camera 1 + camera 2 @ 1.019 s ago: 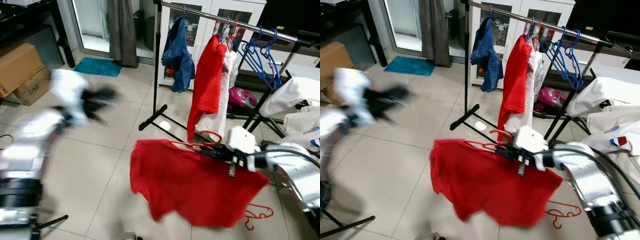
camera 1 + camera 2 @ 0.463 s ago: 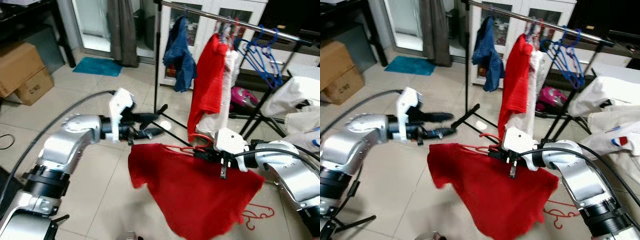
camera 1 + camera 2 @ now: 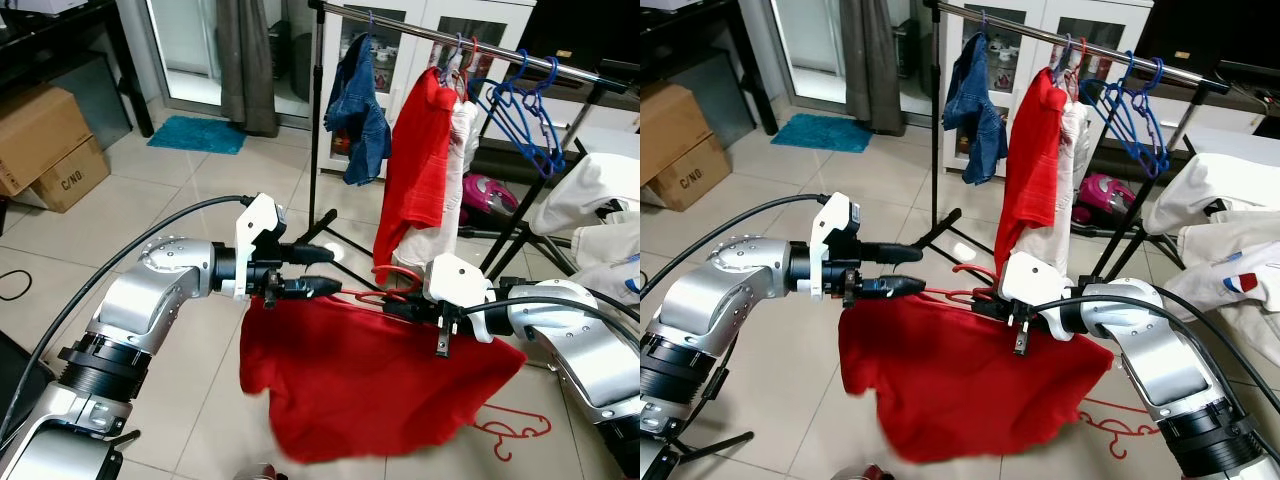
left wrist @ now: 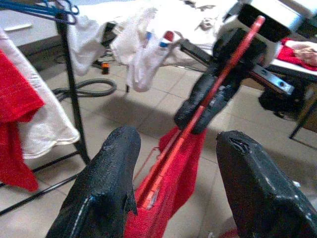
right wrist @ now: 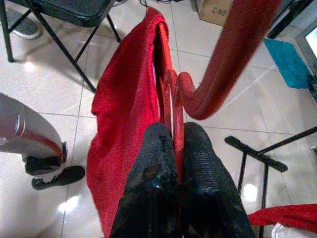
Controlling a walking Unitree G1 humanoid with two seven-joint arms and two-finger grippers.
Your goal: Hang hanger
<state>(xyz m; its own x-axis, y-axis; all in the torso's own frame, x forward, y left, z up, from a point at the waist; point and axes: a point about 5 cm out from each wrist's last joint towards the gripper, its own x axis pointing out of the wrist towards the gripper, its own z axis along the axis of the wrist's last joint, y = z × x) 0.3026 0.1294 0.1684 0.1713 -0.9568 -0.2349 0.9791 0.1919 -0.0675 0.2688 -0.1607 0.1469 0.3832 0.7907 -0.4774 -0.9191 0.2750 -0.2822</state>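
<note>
A red hanger (image 3: 362,296) carries a red shirt (image 3: 370,385) that hangs low over the floor. My right gripper (image 3: 396,306) is shut on the hanger just below its hook (image 5: 223,64), the two fingers (image 5: 153,166) pinching the red bar. From the left, my left gripper (image 3: 320,272) reaches in and stands open, its fingers (image 4: 106,183) straddling the hanger's arm (image 4: 168,168) without closing. Behind stands the clothes rack's metal rail (image 3: 450,42), higher than the held hanger.
The rail holds a denim garment (image 3: 355,110), a red and a white garment (image 3: 420,170) and blue hangers (image 3: 520,105). The rack's black feet (image 3: 310,235) spread over the tiles. A spare red hanger (image 3: 515,432) lies on the floor, white bedding (image 3: 590,190) right, cardboard boxes (image 3: 40,140) left.
My left arm has swung in from the far left and brought its open fingers around the hanger's left arm. The right gripper has kept its hold, and the shirt has swayed left.
</note>
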